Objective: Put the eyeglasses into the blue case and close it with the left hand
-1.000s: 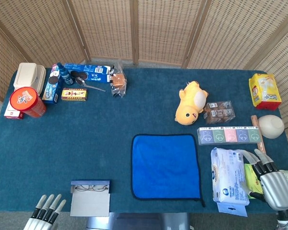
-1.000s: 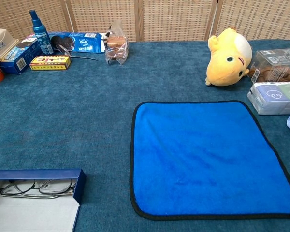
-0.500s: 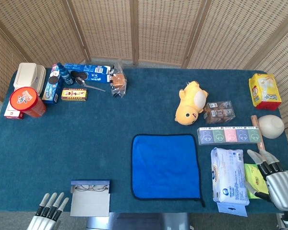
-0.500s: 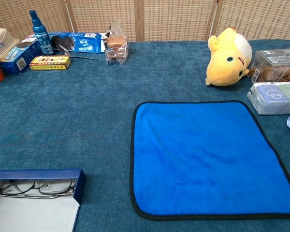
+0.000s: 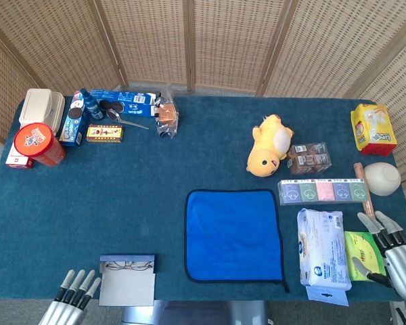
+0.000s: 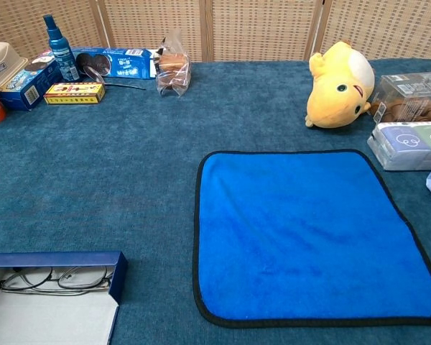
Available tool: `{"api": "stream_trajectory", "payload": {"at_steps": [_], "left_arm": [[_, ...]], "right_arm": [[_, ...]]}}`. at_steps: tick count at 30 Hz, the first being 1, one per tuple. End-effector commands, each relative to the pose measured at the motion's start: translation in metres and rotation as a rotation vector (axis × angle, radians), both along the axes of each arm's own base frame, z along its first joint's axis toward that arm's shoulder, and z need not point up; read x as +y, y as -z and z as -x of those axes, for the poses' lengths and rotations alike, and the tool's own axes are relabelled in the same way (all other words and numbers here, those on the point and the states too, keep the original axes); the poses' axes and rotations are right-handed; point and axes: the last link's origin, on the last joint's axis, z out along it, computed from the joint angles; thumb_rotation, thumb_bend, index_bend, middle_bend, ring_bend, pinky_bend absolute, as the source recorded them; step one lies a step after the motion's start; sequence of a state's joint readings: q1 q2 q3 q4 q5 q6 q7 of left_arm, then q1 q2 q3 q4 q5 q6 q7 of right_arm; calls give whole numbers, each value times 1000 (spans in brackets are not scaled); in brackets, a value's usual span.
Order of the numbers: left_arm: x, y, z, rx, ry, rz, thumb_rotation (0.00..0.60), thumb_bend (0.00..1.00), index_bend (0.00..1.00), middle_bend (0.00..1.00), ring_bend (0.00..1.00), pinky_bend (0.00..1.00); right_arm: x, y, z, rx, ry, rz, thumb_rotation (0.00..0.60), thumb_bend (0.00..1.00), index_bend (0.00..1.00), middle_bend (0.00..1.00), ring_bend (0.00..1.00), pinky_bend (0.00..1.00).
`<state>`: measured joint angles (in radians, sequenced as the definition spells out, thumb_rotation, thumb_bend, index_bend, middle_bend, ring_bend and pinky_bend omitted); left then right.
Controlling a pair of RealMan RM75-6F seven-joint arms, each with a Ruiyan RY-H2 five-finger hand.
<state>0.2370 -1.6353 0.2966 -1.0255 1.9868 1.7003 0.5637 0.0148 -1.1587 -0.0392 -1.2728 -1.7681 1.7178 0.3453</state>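
Left hand (image 5: 72, 301): empty, fingers straight and apart, slipping lower beside the case since a second ago.
Right hand (image 5: 395, 256): open too, also retreating.
Eyeglasses (image 6: 54, 279): already inside the blue case (image 6: 112, 280).
Lid: open; closing remains.

Table (image 5: 122, 196) has a dark teal carpet-like cover. Near edge, left: open blue case (image 5: 127, 279) with eyeglasses (image 6: 54, 279) inside. Centre: blue cloth (image 5: 233, 235) with black trim, lying flat. Far-left cluster: red tub (image 5: 37, 143), beige box (image 5: 40, 108), spray bottle (image 5: 91, 104), cookie packs (image 5: 122, 103), small yellow box (image 5: 105, 133), clear bag (image 5: 166, 112). Right side: yellow plush toy (image 5: 269, 144), clear snack box (image 5: 309, 158), row of tissue packs (image 5: 321, 191), wipes pack (image 5: 322, 248), yellow bag (image 5: 373, 128).
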Motion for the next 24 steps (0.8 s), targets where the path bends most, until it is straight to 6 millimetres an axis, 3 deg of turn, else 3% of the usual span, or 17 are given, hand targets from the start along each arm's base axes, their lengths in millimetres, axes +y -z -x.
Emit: {"api": "stream_trajectory", "payload": {"at_steps": [1, 24], "left_arm": [[-1, 3, 1, 28, 33, 18, 488, 367, 0, 0, 0, 0], [7, 22, -1, 62, 111, -6, 487, 365, 0, 0, 0, 0]], "right_arm": [[1, -1, 1, -3, -2, 1, 562, 278, 7, 157, 74, 165], [8, -9, 3, -37, -15, 18, 566, 277, 8, 157, 74, 164]]}}
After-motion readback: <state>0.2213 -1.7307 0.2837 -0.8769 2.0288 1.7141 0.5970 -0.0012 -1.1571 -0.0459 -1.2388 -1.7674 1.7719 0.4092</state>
